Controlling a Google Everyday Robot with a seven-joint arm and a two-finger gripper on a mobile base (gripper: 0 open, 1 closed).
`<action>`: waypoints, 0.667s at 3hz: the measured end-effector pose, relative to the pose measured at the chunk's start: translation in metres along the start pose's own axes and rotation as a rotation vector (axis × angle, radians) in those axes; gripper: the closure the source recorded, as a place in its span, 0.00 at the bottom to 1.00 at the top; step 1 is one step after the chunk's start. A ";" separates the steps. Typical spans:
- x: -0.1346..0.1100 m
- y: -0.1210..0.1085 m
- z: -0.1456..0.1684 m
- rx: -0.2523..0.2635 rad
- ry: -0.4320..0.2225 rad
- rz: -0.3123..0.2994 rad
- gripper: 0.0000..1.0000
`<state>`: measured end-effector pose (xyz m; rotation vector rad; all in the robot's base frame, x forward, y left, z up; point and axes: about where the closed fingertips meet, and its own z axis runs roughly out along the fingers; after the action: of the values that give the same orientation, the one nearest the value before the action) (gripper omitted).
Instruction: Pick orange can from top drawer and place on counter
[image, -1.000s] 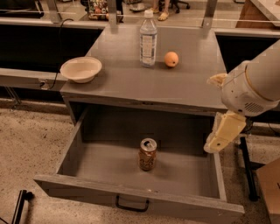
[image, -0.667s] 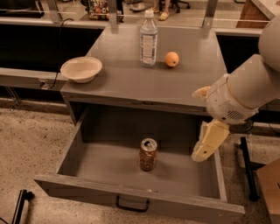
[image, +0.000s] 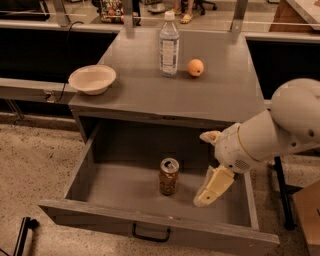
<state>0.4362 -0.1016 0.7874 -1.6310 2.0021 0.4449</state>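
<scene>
The orange can (image: 168, 176) stands upright on the floor of the open top drawer (image: 107, 213), near its middle. My gripper (image: 202, 169) is over the right part of the drawer, a little to the right of the can and not touching it. Its pale fingers (image: 214, 186) are spread apart and hold nothing. The white arm comes in from the right edge. The grey counter (image: 150, 92) lies above and behind the drawer.
On the counter stand a clear water bottle (image: 169, 45), a round orange fruit (image: 195, 67) to its right and a white bowl (image: 92, 79) at the left edge. A dark handle (image: 150, 234) sits on the drawer front. A brown box (image: 307, 215) stands at the lower right.
My gripper and arm have moved left and down, from beside the drawer's right wall to over the drawer's inside, closer to the can. The can has not moved.
</scene>
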 end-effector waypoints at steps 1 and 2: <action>-0.003 -0.004 0.024 0.035 -0.061 0.011 0.00; 0.003 -0.012 0.049 0.058 -0.116 0.050 0.00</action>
<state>0.4562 -0.0799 0.7466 -1.4888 1.9551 0.4837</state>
